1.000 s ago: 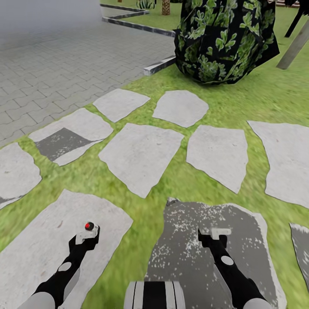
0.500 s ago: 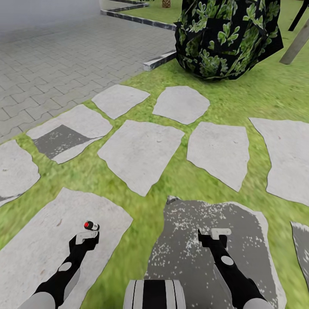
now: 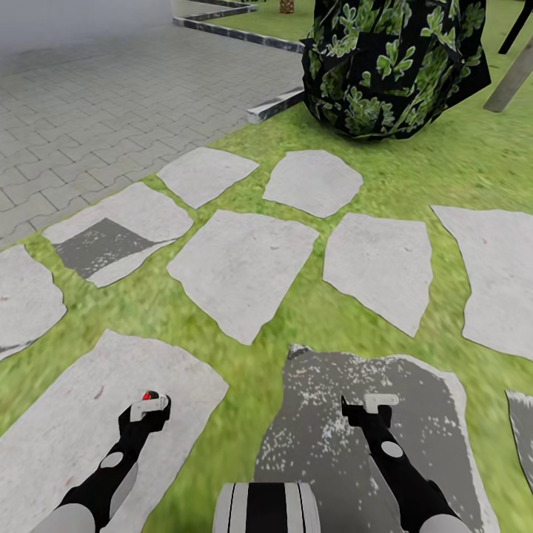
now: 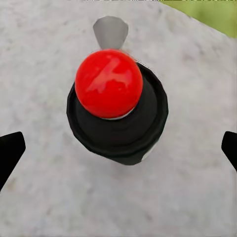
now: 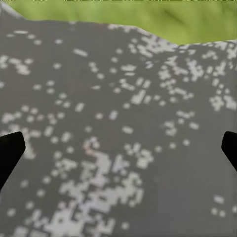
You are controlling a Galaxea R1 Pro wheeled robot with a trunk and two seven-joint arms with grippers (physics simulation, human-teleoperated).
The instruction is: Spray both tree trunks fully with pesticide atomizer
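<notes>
The atomizer (image 4: 116,106) stands on a pale stone (image 3: 81,437), just under our left gripper (image 3: 145,406); in the left wrist view we look straight down on its red cap (image 4: 108,83) and black body, with the two fingertips spread wide at both sides and touching nothing. We judge that the grasp is the step in hand. To do it well we should lower the gripper straight, keep the body centred between the fingers, and close on the black part under the cap, not on the round cap, which could slip. The right gripper (image 3: 376,403) hangs over the dark stone (image 3: 414,414), fingers apart and empty. Grass (image 3: 296,311) lies around, and a dark bush (image 3: 392,59) stands far ahead.
</notes>
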